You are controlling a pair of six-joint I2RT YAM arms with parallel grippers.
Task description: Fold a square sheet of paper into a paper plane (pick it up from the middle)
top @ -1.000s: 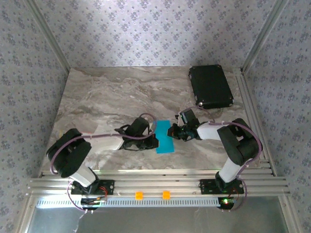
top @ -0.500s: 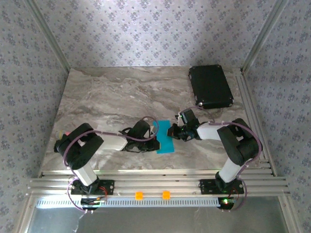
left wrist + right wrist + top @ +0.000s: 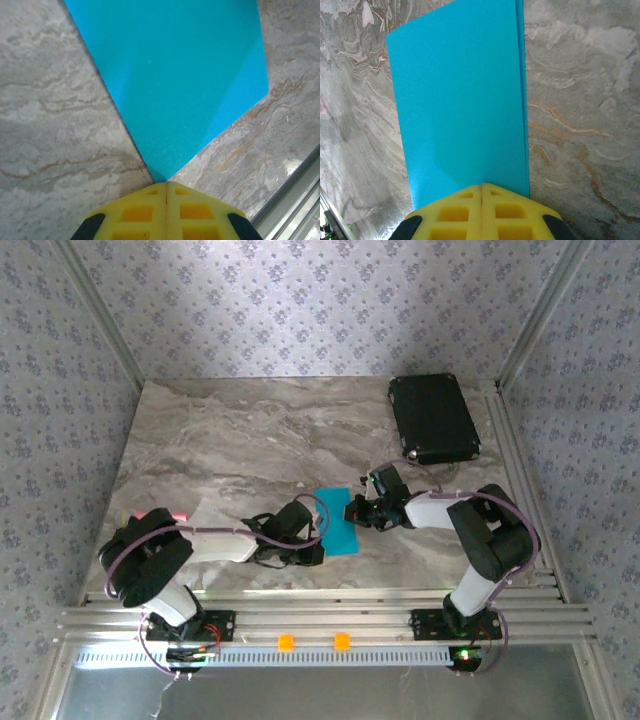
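Between clenched left fingers (image 3: 145, 212), right fingers (image 3: 455, 212): square sheet of paper (image 3: 338, 522), seemingly lengthwise near-far.

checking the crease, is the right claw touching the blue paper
Touching. Right wrist view: the right claw, shut, presses on the blue paper, no gap between.

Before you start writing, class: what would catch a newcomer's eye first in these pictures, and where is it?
The bright cyan sheet of paper jumps out, lying near the front of the grey marble table between the left arm and the right arm. Next comes the black case at the table's far right corner.
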